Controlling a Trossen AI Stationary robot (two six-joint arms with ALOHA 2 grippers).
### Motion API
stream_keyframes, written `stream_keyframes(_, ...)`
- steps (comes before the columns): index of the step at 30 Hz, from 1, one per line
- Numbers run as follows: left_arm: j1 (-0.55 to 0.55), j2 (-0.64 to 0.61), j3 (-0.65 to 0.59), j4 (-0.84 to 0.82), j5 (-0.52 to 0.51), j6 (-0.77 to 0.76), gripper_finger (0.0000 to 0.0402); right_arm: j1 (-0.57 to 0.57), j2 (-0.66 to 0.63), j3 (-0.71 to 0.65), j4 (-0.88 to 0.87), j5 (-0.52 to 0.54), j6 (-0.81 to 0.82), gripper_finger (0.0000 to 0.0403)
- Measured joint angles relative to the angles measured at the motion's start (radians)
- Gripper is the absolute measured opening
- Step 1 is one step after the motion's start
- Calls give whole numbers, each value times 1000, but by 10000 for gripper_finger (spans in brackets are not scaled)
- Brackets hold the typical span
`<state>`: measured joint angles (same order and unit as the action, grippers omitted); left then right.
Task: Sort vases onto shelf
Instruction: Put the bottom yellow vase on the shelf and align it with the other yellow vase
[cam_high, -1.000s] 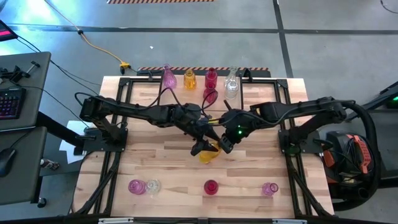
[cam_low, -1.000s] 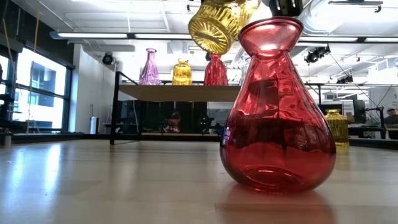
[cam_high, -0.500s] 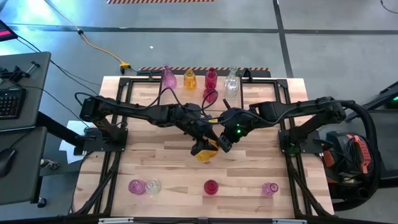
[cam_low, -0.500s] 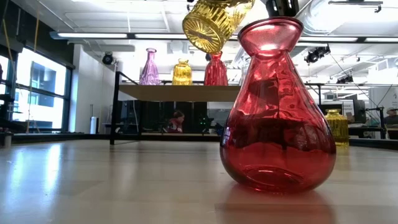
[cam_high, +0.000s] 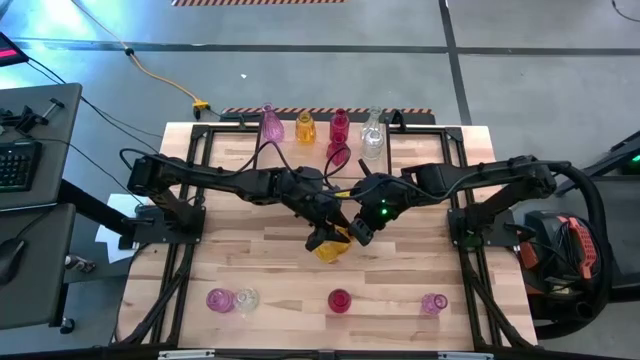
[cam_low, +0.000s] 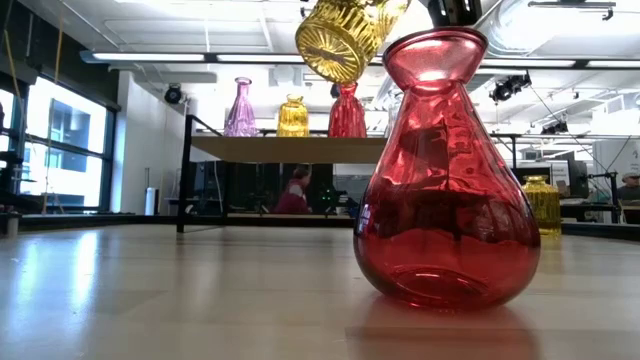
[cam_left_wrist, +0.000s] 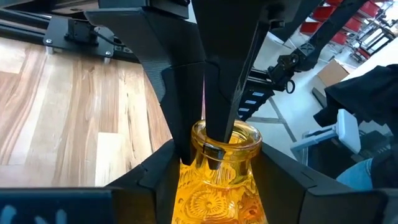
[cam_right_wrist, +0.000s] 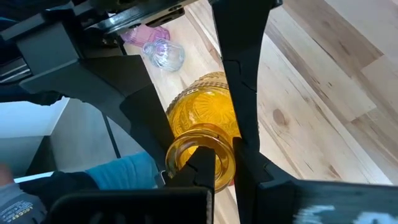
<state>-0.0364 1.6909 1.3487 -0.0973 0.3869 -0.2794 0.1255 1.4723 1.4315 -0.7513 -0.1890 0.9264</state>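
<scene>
An amber-yellow vase (cam_high: 333, 247) hangs in the air over the table's middle, between my two grippers. My right gripper (cam_right_wrist: 224, 165) is shut on its mouth. My left gripper (cam_left_wrist: 222, 162) comes from the base end, one finger on each side of the body. In the low view the vase (cam_low: 345, 38) shows its ribbed base, tilted. The shelf (cam_low: 290, 148) stands at the far edge and carries a pink vase (cam_high: 271, 125), an amber vase (cam_high: 305, 128), a red vase (cam_high: 339, 127) and a clear vase (cam_high: 373, 135). My left gripper has the amber vase's bulbous body (cam_left_wrist: 193, 186) between its two fingers, one finger (cam_right_wrist: 245, 81) lying along each side. It comes from the table's left, slanting down, along the vase. The vase is clear of the table. My right gripper pinches the rim of the vase's mouth (cam_left_wrist: 214, 148), one finger inside the neck and one outside. It comes slanting down from the table's right. The vase lies tilted, mouth toward this gripper, base toward the left arm.
A large red vase (cam_low: 447, 170) stands close before the low camera. Along the near edge stand a pink vase (cam_high: 220, 299), a clear vase (cam_high: 245, 299), a red vase (cam_high: 339, 300) and another pink vase (cam_high: 434, 302). A dark pink vase (cam_high: 338, 155) sits before the shelf.
My left gripper has kept its place and closed partway onto the amber vase's body. The vase, still in the right gripper, has shifted and tipped a little in the air.
</scene>
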Motion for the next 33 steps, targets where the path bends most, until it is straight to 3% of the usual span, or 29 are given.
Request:
stream_keyframes(9, 0, 0, 0, 6, 0, -8, 184, -1, 0, 0, 8, 5, -1, 5)
stream_keyframes(17, 0, 0, 0, 7, 1, 1, 150, -1, 0, 0, 7, -2, 11, 19)
stream_keyframes(25, 0, 0, 0, 11, -1, -4, 148, -1, -1, 0, 7, 5, 12, 57)
stream_keyframes(33, 0, 0, 0, 12, -1, -4, 144, -1, -1, 0, 7, 6, 7, 69)
